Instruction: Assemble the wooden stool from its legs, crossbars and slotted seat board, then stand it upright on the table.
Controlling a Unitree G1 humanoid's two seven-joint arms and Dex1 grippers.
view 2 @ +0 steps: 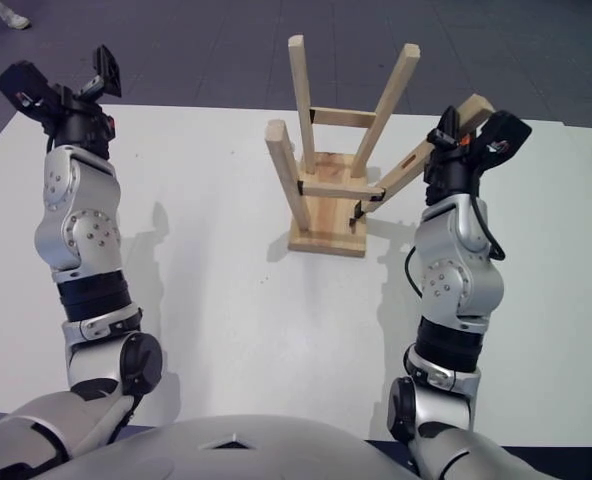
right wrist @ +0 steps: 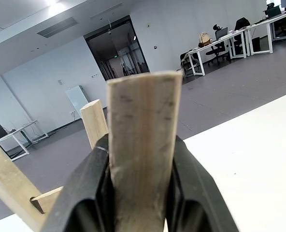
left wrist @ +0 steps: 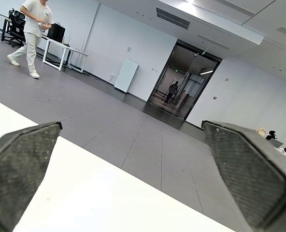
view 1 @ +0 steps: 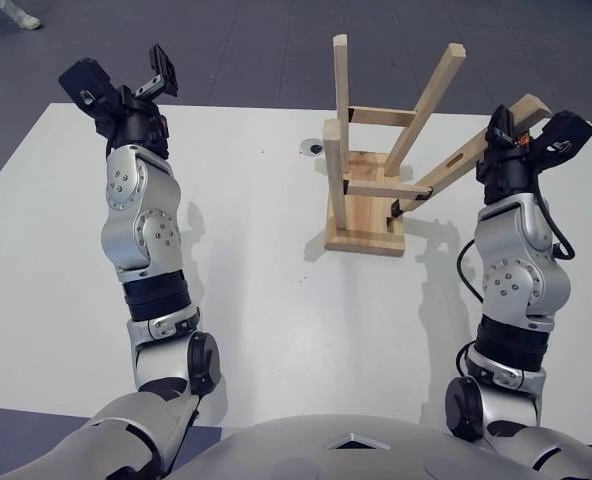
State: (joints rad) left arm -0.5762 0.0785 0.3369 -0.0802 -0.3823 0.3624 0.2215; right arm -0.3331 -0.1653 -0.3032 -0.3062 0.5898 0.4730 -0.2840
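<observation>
The wooden stool (view 1: 366, 190) sits upside down near the far middle of the smooth white bench (view 1: 276, 300). Its flat rectangular seat board (view 1: 364, 238) lies on the surface and its pale, square-section legs point up. Thin crossbars (view 1: 381, 116) bridge the legs, and small dark bits at the joints are too small to identify. The right jaws are clamped on the top end of the rightmost leg (view 1: 466, 160), which leans outward to the robot's right and has an oblong slot cut in its side. In the right wrist view its bare grain sits tight between the black jaws (its lower end is hidden behind a crossbar, so whether it is seated in the board cannot be told). The left jaws stand wide apart, holding nothing, raised over the bench's far left corner, and their dark pads (left wrist: 22, 169) have a fine pebbled texture. A small round dark spot (view 1: 314, 148) lies just left of the stool, and what it is cannot be made out.
</observation>
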